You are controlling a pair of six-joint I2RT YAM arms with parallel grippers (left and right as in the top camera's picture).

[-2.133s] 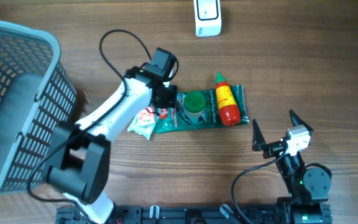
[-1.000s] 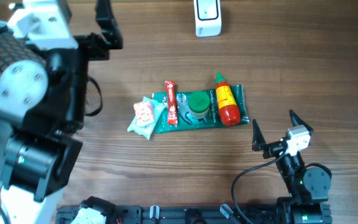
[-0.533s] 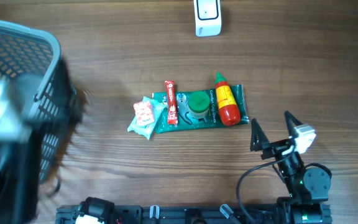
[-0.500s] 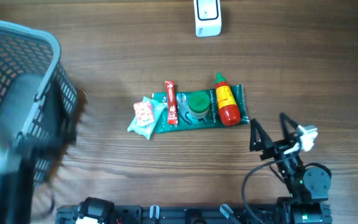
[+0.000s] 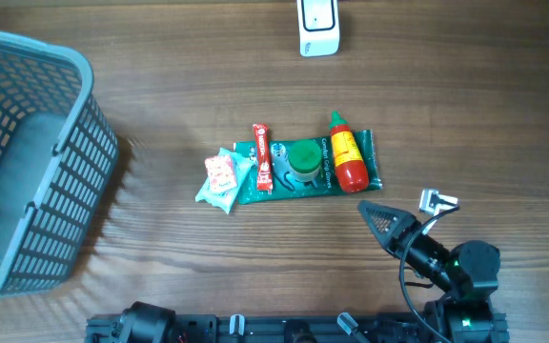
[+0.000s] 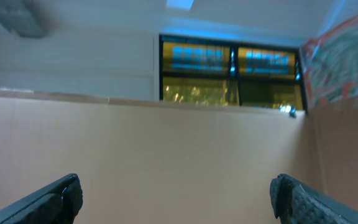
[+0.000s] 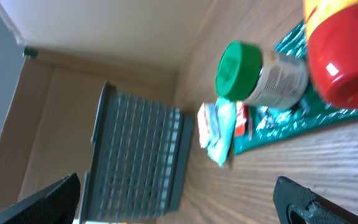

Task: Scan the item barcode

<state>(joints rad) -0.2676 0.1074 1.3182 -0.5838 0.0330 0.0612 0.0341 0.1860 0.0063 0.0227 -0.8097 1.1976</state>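
Lying at mid-table, the red sauce bottle (image 5: 349,162) and green-capped jar (image 5: 301,162) rested on a green packet (image 5: 372,152), with a red stick pack (image 5: 262,157) and a small pale pouch (image 5: 221,179) at its left end, well apart from the white scanner (image 5: 317,27) at the far edge. The right gripper (image 5: 381,219) hung near and right of them, jaws spread wide and empty. The left gripper (image 6: 176,199), outside the overhead view, was likewise released, facing a wall.

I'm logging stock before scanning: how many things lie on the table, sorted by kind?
Packets: 4 (flat green foil pouch, red stick wrapper, pale blue snack packet, small pink-and-white packet)
Containers: 2 (red plastic sauce bottle, green-lidded jar)
Baskets: 1 (grey plastic mesh basket)
Scanners: 1 (white plastic barcode scanner)
Total: 8
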